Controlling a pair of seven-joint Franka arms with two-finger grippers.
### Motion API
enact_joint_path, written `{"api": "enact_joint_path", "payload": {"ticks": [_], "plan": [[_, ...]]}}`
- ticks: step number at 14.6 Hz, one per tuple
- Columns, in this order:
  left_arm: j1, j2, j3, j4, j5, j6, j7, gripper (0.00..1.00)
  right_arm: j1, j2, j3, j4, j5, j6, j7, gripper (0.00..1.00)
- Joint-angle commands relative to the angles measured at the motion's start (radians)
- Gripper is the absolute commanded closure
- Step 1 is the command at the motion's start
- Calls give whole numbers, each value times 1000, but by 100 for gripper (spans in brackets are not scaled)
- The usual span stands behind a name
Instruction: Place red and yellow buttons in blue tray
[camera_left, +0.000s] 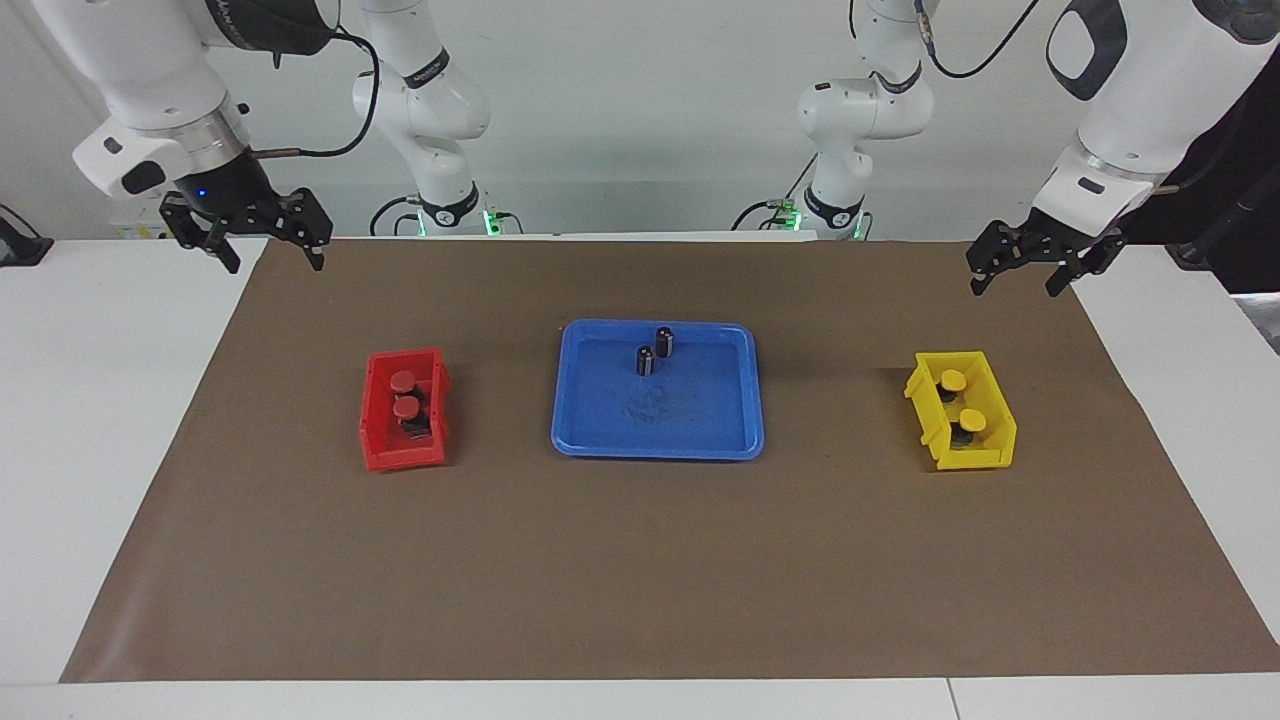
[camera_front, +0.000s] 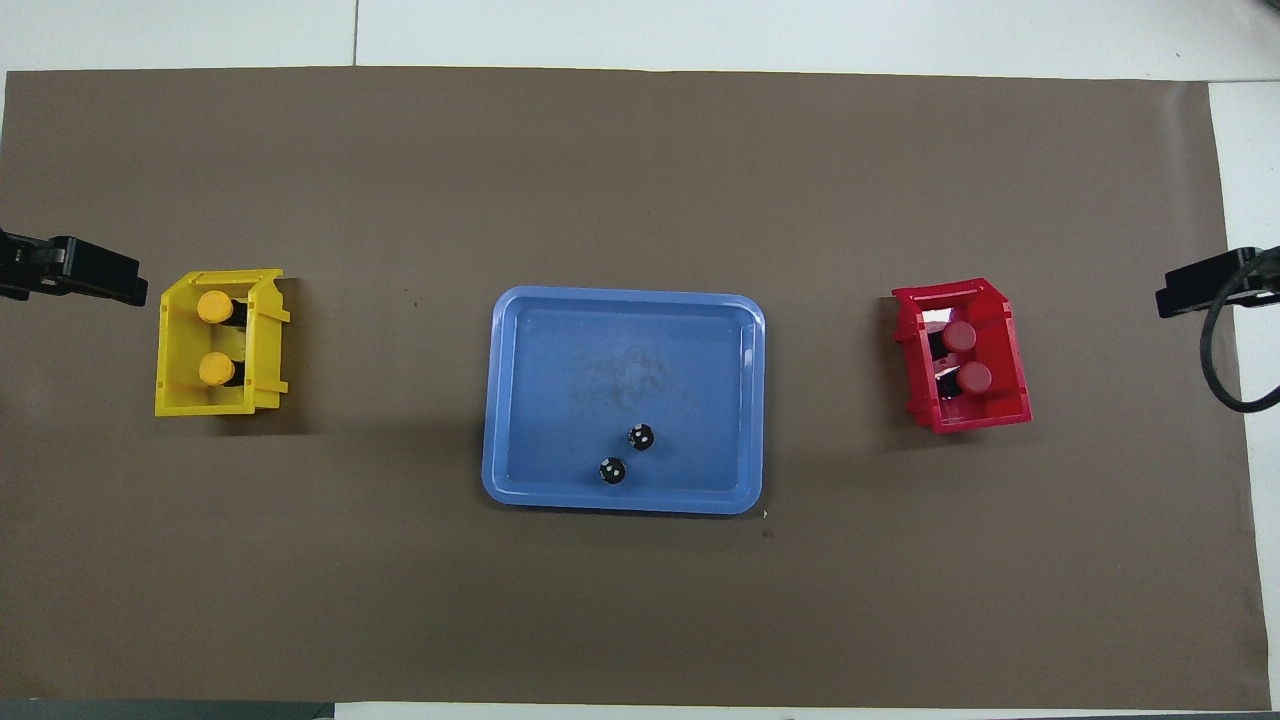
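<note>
Two dark cylinders (camera_left: 655, 350) stand upright in the blue tray (camera_left: 600, 430) at mid-table. Two red buttons (camera_left: 404, 394) sit in the red bin (camera_left: 375, 420), two yellow buttons (camera_left: 962, 399) in the yellow bin (camera_left: 925, 395), bases largely hidden. Right gripper (camera_left: 272, 255) moves and left gripper (camera_left: 1020, 278) waits, both raised, fingers spread wide.
</note>
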Motion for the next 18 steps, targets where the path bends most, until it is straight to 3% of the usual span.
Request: {"api": "enact_joint_path", "payload": {"ticks": [1,3,5,7,10,13,15,18], "plan": [[1,-25,3,-27,-7,-2,-4,0,11,60,4,-31,38,84,47,0],[1,-25,3,-27,-7,-2,-4,0,52,124,4,-39,39,151,48,0],[1,-25,3,-27,-7,0,-4,0,61,137,6,-149,39,309,47,1],[-1,-25,3,-27,-7,-2,-4,0,83,126,6,-273,39,446,47,11],[-1,-25,3,-27,-7,-2,-4,0,84,127,6,-373,50,564,47,29],[-1,-25,3,-27,-7,0,-4,0,81,109,6,-446,50,618,40,39],[1,-25,3,-27,-7,-2,-4,0,81,95,6,-509,51,689,42,39],[1,-25,3,-27,-7,-2,-4,0,80,123,6,-522,51,719,39,39]]}}
